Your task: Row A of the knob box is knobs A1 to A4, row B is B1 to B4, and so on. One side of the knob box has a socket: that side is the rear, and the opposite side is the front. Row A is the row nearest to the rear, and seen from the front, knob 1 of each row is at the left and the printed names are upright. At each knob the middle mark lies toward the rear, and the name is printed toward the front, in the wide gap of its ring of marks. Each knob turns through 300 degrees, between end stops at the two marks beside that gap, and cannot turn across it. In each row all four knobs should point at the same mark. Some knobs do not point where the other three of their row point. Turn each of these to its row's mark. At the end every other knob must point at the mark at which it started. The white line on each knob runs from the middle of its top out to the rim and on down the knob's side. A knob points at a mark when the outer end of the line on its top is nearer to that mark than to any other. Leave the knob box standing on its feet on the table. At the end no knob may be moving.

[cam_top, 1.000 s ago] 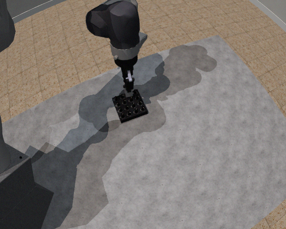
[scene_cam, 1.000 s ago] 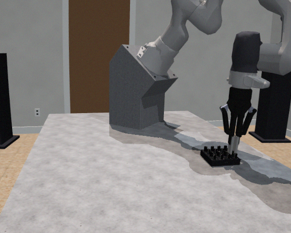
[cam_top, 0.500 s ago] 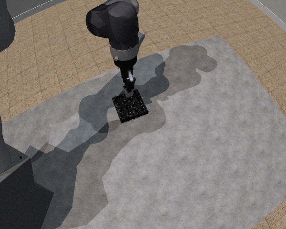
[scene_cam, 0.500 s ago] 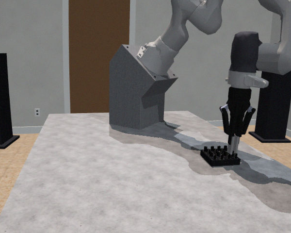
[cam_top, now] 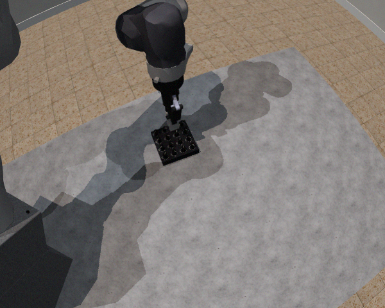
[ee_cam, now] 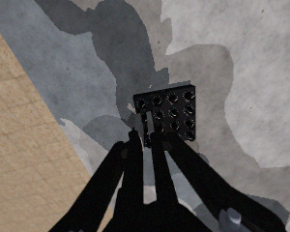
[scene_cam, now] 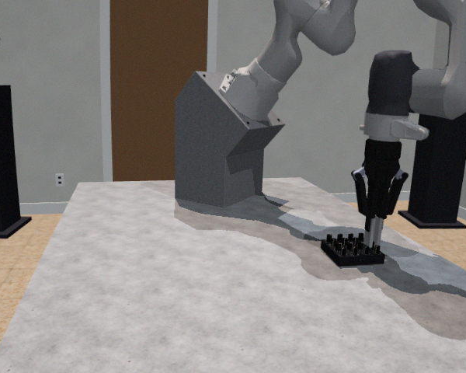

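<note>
Knob box (cam_top: 181,159) (scene_cam: 361,263) (ee_cam: 165,91), squarish, socket side (scene_cam: 370,259) toward exterior camera; jaws (cam_top: 174,126) (scene_cam: 373,244) nearly closed, grip unclear

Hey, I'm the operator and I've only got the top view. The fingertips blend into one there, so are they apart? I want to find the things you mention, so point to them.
Observer: Slightly. The exterior view shows a narrow gap between the tips of the gripper (cam_top: 173,126) (scene_cam: 373,245) (ee_cam: 144,124).
Operator: Anything on the side of the knob box that I can't see?
Observer: Yes, a small mark (scene_cam: 361,260), possibly the socket, on the side of the knob box (cam_top: 181,158) (scene_cam: 349,262) (ee_cam: 166,91) facing the exterior camera.
</note>
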Available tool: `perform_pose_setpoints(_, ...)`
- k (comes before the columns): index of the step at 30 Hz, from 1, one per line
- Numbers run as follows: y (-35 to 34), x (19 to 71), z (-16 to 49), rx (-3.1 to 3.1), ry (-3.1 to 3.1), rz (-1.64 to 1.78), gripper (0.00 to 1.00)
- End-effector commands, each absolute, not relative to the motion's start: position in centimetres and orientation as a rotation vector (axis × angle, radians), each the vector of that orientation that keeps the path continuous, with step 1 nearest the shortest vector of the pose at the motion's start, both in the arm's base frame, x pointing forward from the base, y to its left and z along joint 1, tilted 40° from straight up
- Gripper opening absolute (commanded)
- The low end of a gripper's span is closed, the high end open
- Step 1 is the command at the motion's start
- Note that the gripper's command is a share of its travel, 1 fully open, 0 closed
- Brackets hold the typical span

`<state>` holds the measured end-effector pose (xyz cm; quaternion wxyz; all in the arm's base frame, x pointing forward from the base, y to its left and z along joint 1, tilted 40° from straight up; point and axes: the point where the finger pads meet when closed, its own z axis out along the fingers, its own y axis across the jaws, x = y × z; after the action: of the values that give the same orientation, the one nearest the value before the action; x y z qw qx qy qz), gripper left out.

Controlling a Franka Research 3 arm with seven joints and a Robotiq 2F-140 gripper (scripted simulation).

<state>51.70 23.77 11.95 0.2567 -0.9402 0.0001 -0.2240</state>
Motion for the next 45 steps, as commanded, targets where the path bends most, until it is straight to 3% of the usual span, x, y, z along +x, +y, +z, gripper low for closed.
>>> perform_pose_setpoints(1,23.8,51.8,12.0,-2.550,-0.036,-0.624,0.05)
perform_pose_setpoints(2,23.8,51.8,12.0,-2.550,-0.036,-0.624,0.12)
perform_pose_setpoints(45,22.0,50.2,14.8,-2.553,-0.013,-0.656,0.12)
